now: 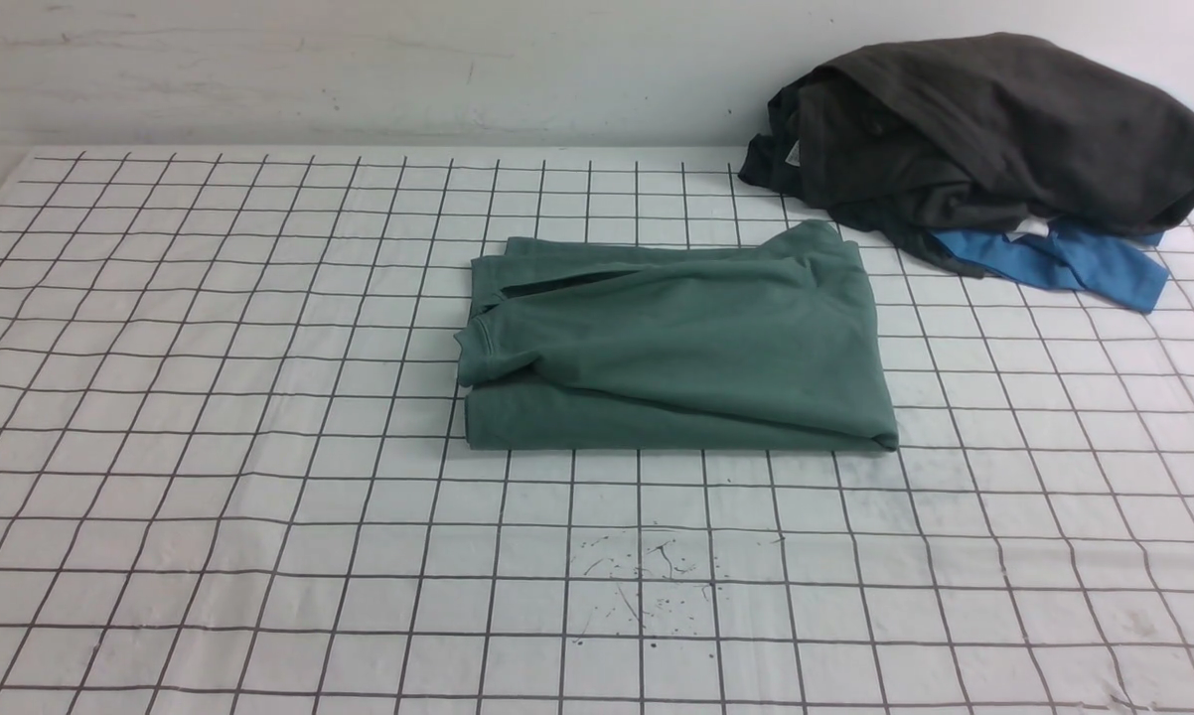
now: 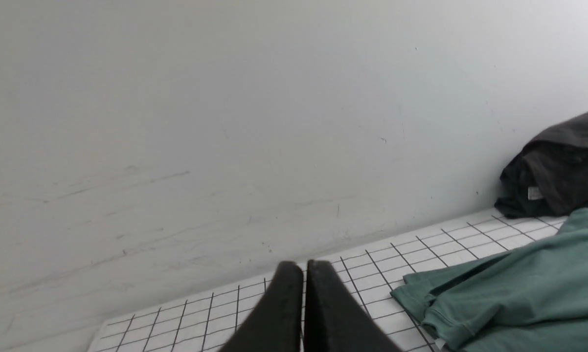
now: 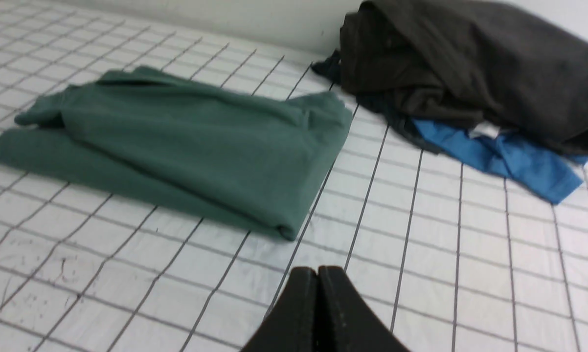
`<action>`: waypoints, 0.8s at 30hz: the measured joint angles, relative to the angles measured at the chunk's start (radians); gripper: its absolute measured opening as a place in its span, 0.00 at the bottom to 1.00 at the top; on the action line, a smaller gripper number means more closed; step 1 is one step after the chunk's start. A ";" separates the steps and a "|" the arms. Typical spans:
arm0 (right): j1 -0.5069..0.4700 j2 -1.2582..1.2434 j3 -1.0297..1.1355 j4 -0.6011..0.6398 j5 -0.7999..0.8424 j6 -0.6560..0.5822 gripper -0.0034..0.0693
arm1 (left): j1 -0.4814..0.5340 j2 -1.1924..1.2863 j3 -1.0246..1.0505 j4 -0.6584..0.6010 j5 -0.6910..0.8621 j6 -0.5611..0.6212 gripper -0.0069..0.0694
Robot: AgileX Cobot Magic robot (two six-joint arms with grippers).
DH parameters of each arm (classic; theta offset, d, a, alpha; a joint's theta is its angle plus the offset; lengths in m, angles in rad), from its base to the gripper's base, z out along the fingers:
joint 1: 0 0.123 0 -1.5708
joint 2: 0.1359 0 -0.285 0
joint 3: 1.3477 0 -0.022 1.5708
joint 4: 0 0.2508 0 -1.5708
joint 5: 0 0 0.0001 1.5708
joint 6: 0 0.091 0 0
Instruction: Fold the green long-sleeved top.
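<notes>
Looking from the left edge of the worktop (image 1: 210, 516) to the right, the near-left part of the white grid sheet carries nothing, and no arm shows in the front view. The left gripper (image 2: 304, 274) appears only in its own wrist view: its two black fingers (image 2: 284, 313) are pressed together with only a thin slit between them, and they hold nothing. It hangs above the sheet and points toward the back wall (image 2: 225, 122), with the green top (image 1: 676, 343) off to its right side.

The green top lies a little right of the middle of the worktop, closer to the far edge than to the near one. It is already folded into a flat, almost rectangular bundle of several layers. Its long axis runs left to right, parallel to the near edge. The ribbed collar (image 1: 478, 343) sits at its left end, and a thick rolled fold (image 1: 657, 427) forms its near side. One far-right corner (image 1: 820, 238) stands up slightly.

The right gripper (image 3: 318, 288) is also closed on nothing, above the sheet on the near-right side. The top's near-right corner (image 3: 286, 227) lies just ahead of it and to the left, so I judge the right arm the nearer one, though the wrist view is a bit blurred.

At the far-right corner a dark grey garment (image 1: 994, 129) is heaped over a blue one (image 1: 1064, 260), close to the top but apart from it.
</notes>
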 joint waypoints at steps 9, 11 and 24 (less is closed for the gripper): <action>0.000 -0.121 0.142 0.003 0.101 0.000 0.03 | 0.000 -0.001 0.001 0.000 0.033 0.000 0.08; 0.000 -0.223 0.195 0.003 0.117 0.000 0.03 | 0.000 -0.001 0.002 0.000 0.045 0.000 0.08; -0.082 -0.527 0.372 -0.061 0.047 -0.001 0.03 | 0.000 -0.001 0.002 0.000 0.063 0.001 0.08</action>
